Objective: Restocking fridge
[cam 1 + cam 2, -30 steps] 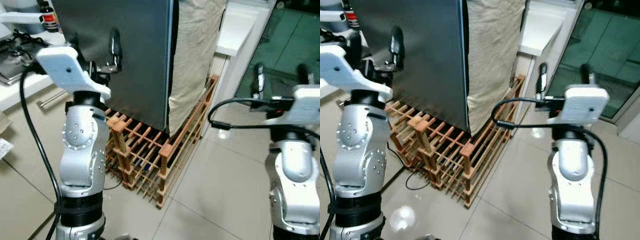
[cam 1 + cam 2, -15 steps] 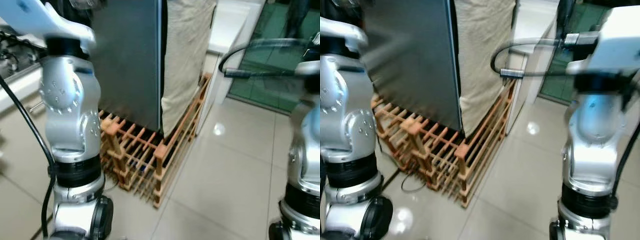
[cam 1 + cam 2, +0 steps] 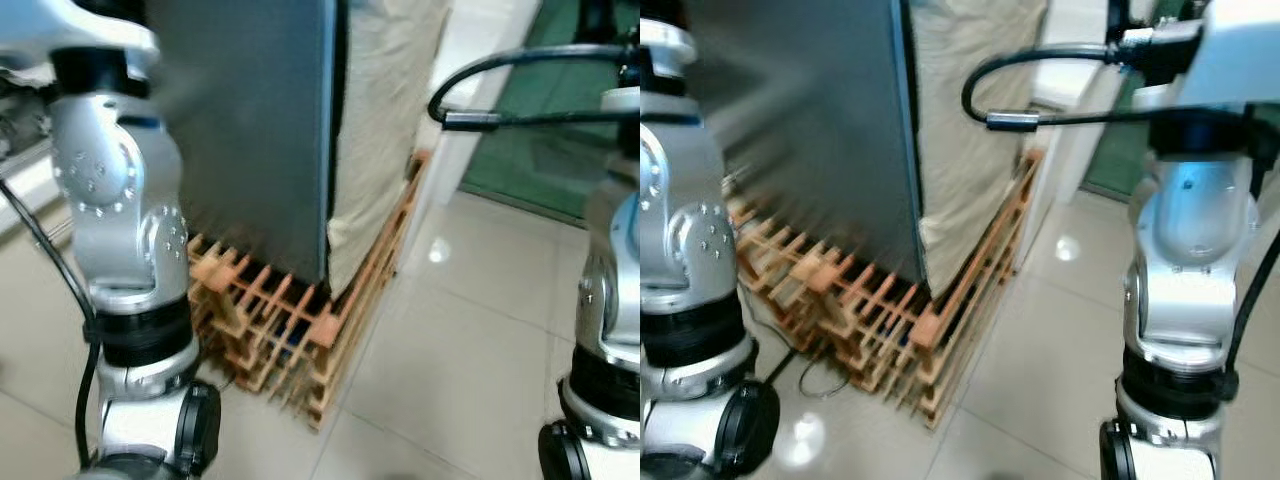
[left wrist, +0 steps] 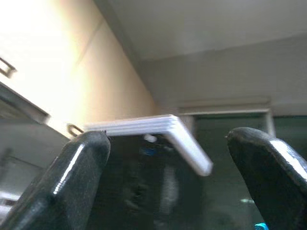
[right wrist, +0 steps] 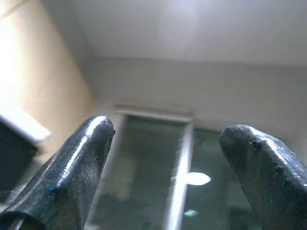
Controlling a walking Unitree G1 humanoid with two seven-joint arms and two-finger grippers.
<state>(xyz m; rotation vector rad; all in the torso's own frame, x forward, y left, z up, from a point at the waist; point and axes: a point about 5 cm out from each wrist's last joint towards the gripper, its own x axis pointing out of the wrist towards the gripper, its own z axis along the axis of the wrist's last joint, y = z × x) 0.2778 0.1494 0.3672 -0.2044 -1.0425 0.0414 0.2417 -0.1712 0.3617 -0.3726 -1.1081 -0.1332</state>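
Two glossy black fingers (image 4: 76, 177) of the left gripper (image 4: 177, 177) spread wide, rounded at the tips, nothing between them, tilted up toward a pale ceiling, a cream wall and a flat white slab with a ribbed edge (image 4: 158, 129) above dark glass. Same with the right gripper (image 5: 168, 167): smooth, tapered black fingertips (image 5: 81, 158) held well apart, empty, aimed at a grey-white ceiling and a tall glazed door (image 5: 177, 191) with a lamp's reflection in it.

Further out, silver arms, raised at both sides of the head views. Left arm (image 3: 120, 230) a brushed-metal barrel with a ring of small screws, black collar below, black cable hanging beside it. Right arm (image 3: 1190, 240) likewise rounded and shiny, with a thick black cable (image 3: 1040, 90) looping from its white wrist block.

Between the arms, the fridge (image 3: 250, 130): a tall dark grey slab, matte, sharp-edged at the corner, door closed. Draped just beside that corner, a beige cloth (image 3: 375, 150), coarse and creased. Beneath both, a slatted wooden rack (image 3: 290, 330), orange-brown lattice of square bars, standing on glossy pale floor tiles (image 3: 470, 350) with thin grout lines. Head views softly blurred.
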